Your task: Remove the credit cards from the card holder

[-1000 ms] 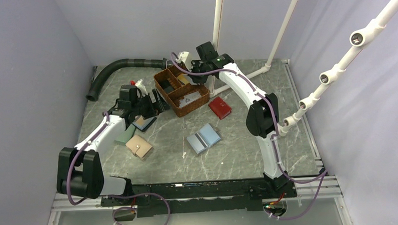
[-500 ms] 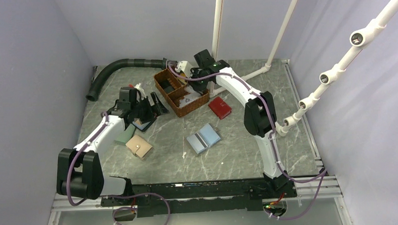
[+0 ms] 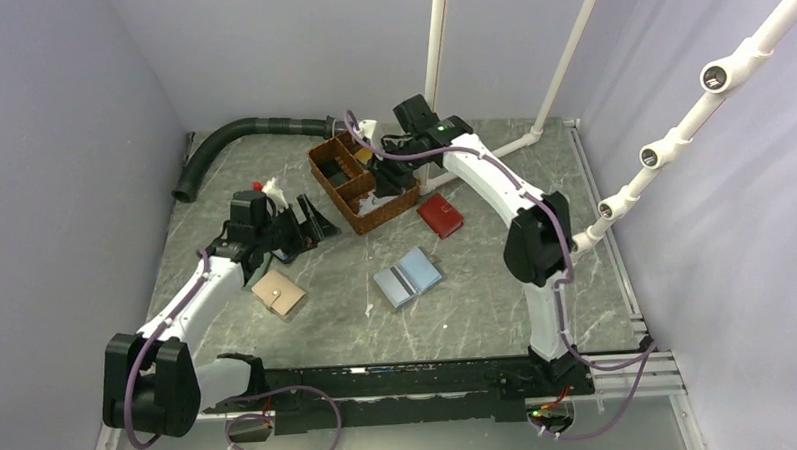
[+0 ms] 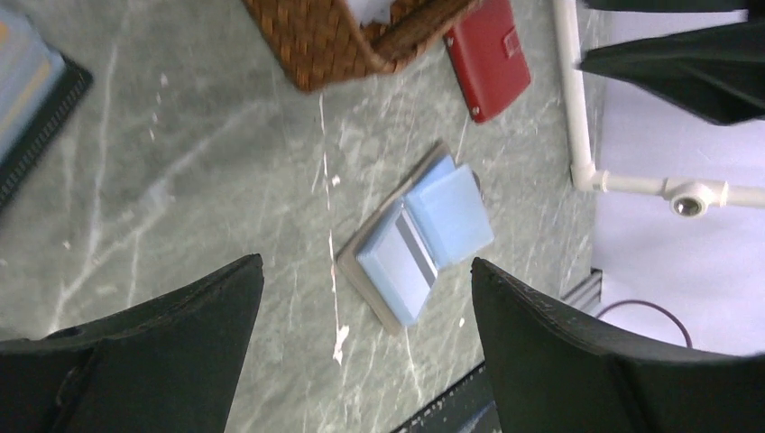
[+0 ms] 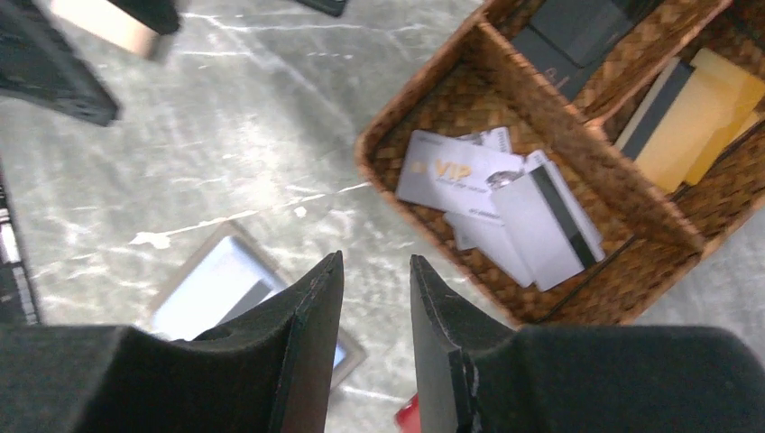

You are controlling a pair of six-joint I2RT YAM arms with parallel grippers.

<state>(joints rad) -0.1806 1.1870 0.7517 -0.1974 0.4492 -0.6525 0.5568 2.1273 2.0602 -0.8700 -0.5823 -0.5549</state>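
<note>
Left jaws: we see them spread wide, with nothing between the two black fingers and nothing touched; they hang above the grey marbled desk.
Card holder: the card holder lies open on the desk, light blue inside up. In the left wrist view it sits in the gap between the left jaws, below them and apart from both fingers. From above it sits well to the right of those jaws.
Card in the holder: on one half we make out a pale panel with a dark stripe. We cannot tell if it is a card.
Right jaws: parted only narrowly, gripping and touching nothing. We see bare desk through the slim gap. They hover by the near wall of the wicker basket.
Credit cards: several pale grey-white credit cards lie loose and overlapping in the basket compartment just beyond the right jaws' tips and to their right. One reads VIP and another carries a dark stripe.
Further compartments: dark cards and yellow-tan ones lie beyond the divider, farther from the right jaws.
Red wallet: the red wallet lies closed on the desk beside the basket, beyond the card holder from the left jaws.
Tan wallet: the tan wallet lies closed on the desk, on the near side of the left jaws.
</note>
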